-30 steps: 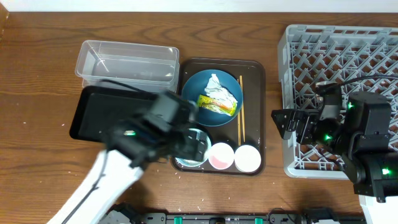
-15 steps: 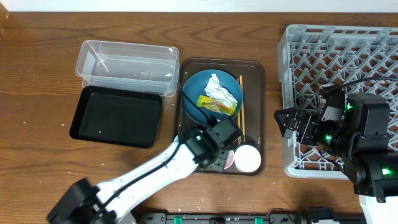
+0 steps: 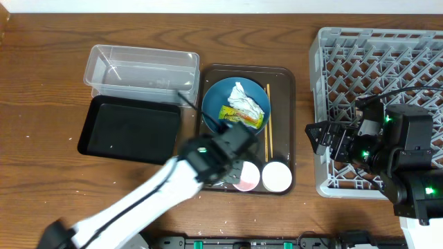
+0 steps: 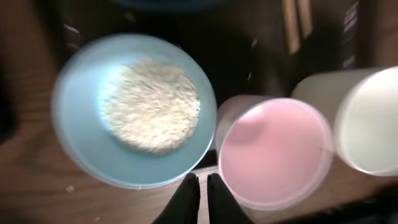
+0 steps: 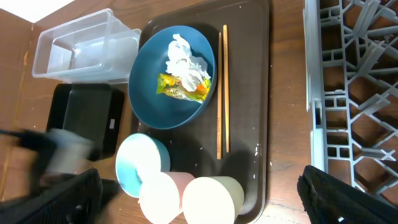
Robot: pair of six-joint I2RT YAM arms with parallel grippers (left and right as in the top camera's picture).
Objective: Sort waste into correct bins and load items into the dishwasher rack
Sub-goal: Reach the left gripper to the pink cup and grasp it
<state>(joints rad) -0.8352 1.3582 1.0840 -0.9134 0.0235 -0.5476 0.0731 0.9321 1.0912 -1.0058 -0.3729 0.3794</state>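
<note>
We saw the chopsticks (image 3: 268, 128) lying twelve-to-six; left gripper (image 4: 199, 186) pinched together, right gripper (image 5: 205, 190) spread wide; overhead, the arm (image 3: 173, 176) hid the bowl (image 4: 71, 118).

Dark wood-grain table (image 3: 41, 173), pale wall strip (image 3: 208, 5) behind.

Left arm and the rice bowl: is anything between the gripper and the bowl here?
Nothing visible. The left gripper, shut, is moving well above the bowl and the pink cup, which crowds that side. It is not pinching the rim.
</note>
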